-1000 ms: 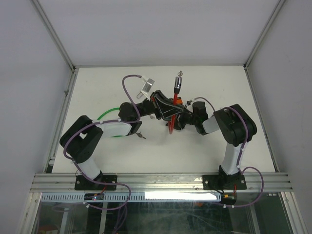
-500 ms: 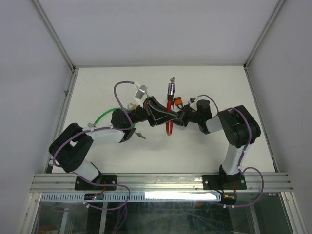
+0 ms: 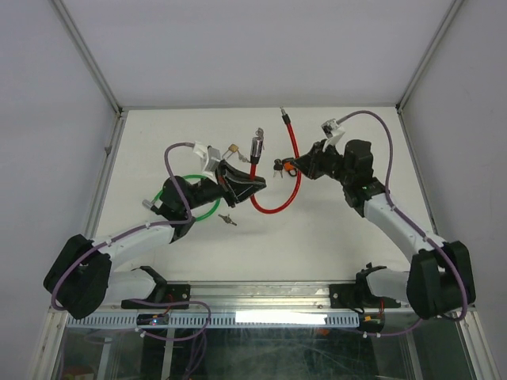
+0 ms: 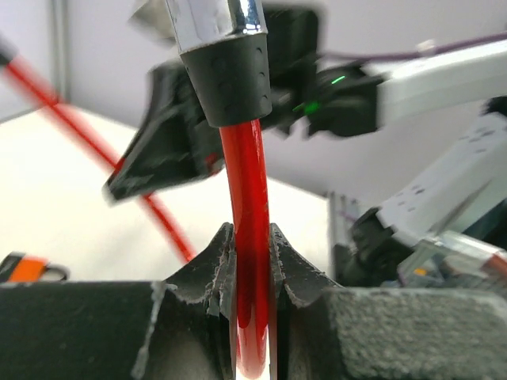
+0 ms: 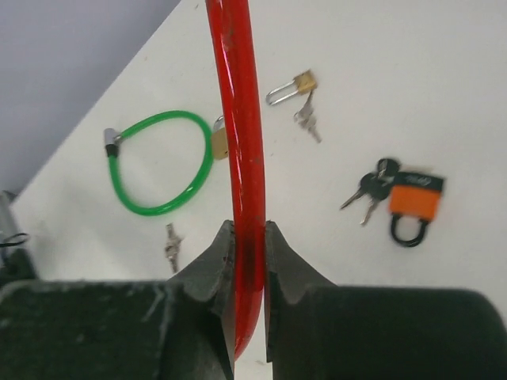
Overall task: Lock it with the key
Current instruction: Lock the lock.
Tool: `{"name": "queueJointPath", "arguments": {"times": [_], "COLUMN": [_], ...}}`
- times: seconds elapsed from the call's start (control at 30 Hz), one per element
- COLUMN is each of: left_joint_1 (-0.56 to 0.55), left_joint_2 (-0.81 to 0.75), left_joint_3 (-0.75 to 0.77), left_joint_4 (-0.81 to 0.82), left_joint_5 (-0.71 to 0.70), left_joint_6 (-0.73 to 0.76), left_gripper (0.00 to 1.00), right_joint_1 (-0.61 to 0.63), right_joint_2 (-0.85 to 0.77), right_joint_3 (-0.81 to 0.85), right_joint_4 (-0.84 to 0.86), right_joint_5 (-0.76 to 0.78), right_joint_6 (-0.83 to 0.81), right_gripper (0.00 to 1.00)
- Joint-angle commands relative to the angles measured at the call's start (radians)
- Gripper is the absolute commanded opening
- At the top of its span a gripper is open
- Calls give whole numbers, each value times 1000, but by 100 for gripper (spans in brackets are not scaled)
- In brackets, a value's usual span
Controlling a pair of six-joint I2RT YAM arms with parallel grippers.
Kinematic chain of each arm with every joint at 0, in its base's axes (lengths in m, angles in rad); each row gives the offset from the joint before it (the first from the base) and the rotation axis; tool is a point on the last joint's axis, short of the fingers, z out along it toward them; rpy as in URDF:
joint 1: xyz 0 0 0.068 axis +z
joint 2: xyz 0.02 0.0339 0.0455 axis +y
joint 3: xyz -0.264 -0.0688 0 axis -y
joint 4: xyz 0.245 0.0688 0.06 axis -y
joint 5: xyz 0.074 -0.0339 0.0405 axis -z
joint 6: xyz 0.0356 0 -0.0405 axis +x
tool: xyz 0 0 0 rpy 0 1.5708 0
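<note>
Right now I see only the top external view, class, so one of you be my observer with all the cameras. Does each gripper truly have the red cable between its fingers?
Observer: Yes for the left gripper. Its wrist view shows the red cable pinched between the jaws, just below the black collar of the chrome end.
Operator: And the right one?
Observer: The right gripper is shut on the cable too, as its own wrist view shows.
Operator: Where are the keys?
Observer: The right wrist view shows a bunch of keys lying on the table beside the orange padlock, in neither gripper.
</note>
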Motion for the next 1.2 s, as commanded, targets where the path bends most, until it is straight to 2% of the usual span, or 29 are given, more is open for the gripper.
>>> {"name": "queueJointPath", "arguments": {"times": [0.0, 0.23, 0.43, 0.6, 0.77, 0.97, 1.17], "left_joint_1": [72, 167, 220, 222, 208, 145, 87], "left_joint_2": [16, 156, 255, 222, 176, 156, 135], "left_joint_3": [38, 79, 110, 139, 170, 209, 222], "left_joint_4": [-149, 61, 80, -123, -299, -438, -500], "left_joint_5": [23, 287, 321, 197, 68, -114, -286], "left_joint_6": [176, 63, 46, 150, 213, 303, 380], "left_gripper": [0, 0, 0, 0, 0, 0, 0], "right_joint_1": [25, 25, 27, 51, 90, 119, 138], "right_joint_2": [-174, -295, -351, -367, -344, -299, -247], "right_joint_3": [33, 27, 23, 9, -8, -8, 20], "right_joint_4": [-74, -149, -266, -324, -325, -312, -331], "right_joint_5": [130, 162, 133, 138, 117, 155, 197], "right_joint_6": [-367, -609, -837, -921, -924, -905, -877], "right_gripper": [0, 0, 0, 0, 0, 0, 0]}}
